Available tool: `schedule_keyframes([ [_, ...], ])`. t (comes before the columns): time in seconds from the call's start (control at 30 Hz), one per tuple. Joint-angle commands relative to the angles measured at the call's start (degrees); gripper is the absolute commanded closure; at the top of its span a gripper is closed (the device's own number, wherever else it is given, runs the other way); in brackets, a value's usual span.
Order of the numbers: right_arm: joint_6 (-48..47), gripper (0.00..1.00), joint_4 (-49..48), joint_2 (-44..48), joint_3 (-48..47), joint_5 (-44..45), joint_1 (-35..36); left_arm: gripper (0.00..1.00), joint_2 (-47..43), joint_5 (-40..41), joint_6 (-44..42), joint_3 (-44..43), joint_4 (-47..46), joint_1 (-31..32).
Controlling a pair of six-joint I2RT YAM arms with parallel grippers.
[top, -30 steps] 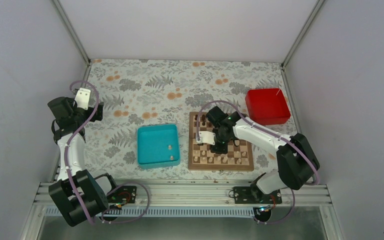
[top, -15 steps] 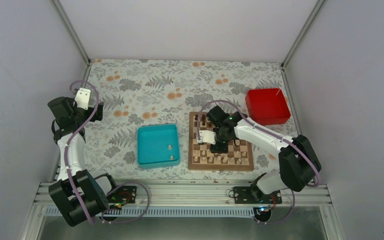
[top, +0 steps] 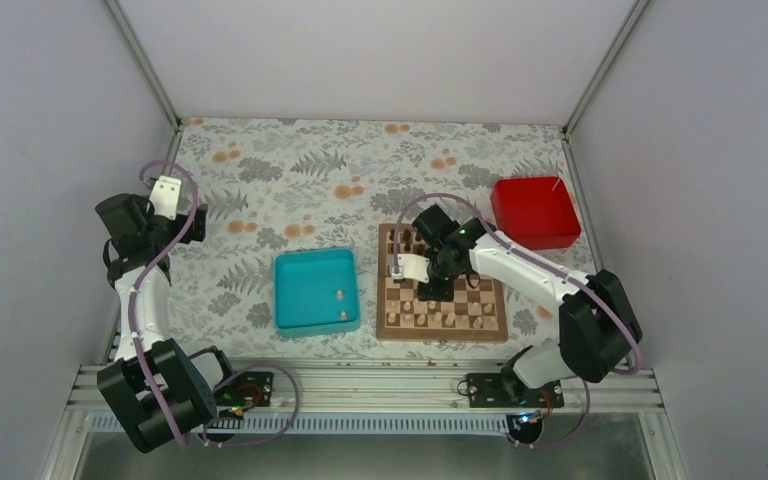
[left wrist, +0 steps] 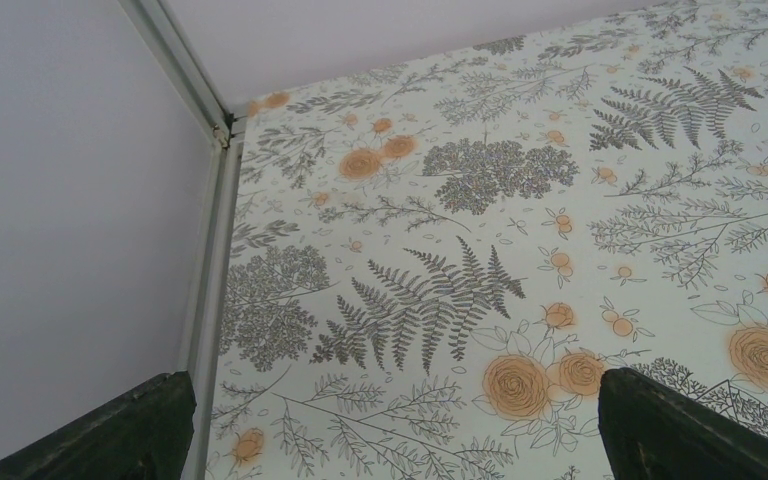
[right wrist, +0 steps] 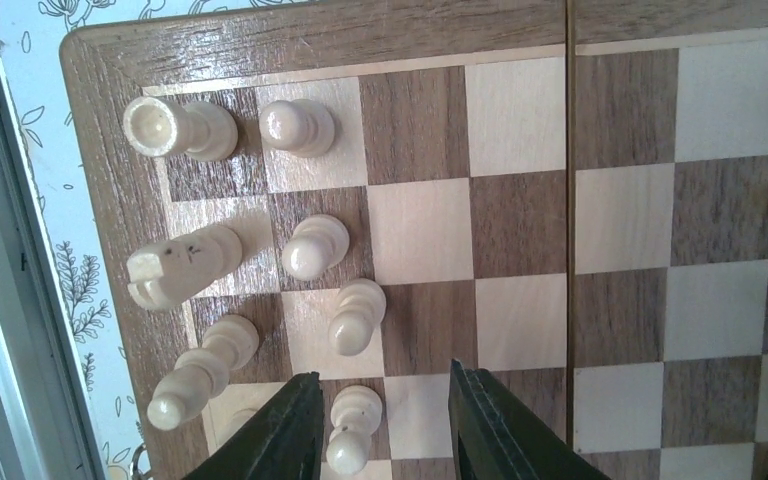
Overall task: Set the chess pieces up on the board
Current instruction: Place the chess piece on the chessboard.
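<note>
The right gripper [right wrist: 381, 385] is hovering low over the near-left part of the board [right wrist: 520, 200]. Its fingers are standing apart now. A second ago they were pinched nearly together, so we're watching a release. A pale pawn [right wrist: 352, 428] is standing between them on its square. It looks free of both fingers, though the bottom edge of the wrist view is cutting it off and we can't be sure.

From above, the wrist is sitting slightly farther up the board than a second ago. The chess pieces [right wrist: 315, 246] are filling in around that corner. A rook [right wrist: 175, 128] is sitting in the corner square, a knight [right wrist: 182, 265] and a bishop [right wrist: 200, 370] are lining the edge row, and three more pawns are standing in the row inside.

Two pale men [top: 340, 294] are still lying in the teal tray [top: 278, 290], just left of the board. The left gripper [left wrist: 395, 430] is holding still well off to the left, fingers spread wide over the floral cloth [left wrist: 560, 150], gripping nothing.
</note>
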State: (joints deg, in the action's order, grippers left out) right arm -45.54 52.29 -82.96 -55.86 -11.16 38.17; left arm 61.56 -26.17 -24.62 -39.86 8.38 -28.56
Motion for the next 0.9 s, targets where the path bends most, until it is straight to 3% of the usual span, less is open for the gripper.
schedule_keyframes([
  [0.0, 0.0, 0.65, 0.2, -1.8, -1.8, -2.4, 0.8, 0.00, 0.0, -0.2, -0.2, -0.6, -1.3, -0.4],
  [0.73, 0.5, 0.67, -1.7, -5.5, -1.8, -2.2, 2.7, 0.00, 0.2, -0.3, -0.3, -0.4, -1.5, -0.4],
  [0.87, 0.4, 0.72, -1.9, -5.8, -1.7, -2.5, 2.7, 0.00, 0.1, -0.2, -0.2, -0.4, -1.5, -0.4],
])
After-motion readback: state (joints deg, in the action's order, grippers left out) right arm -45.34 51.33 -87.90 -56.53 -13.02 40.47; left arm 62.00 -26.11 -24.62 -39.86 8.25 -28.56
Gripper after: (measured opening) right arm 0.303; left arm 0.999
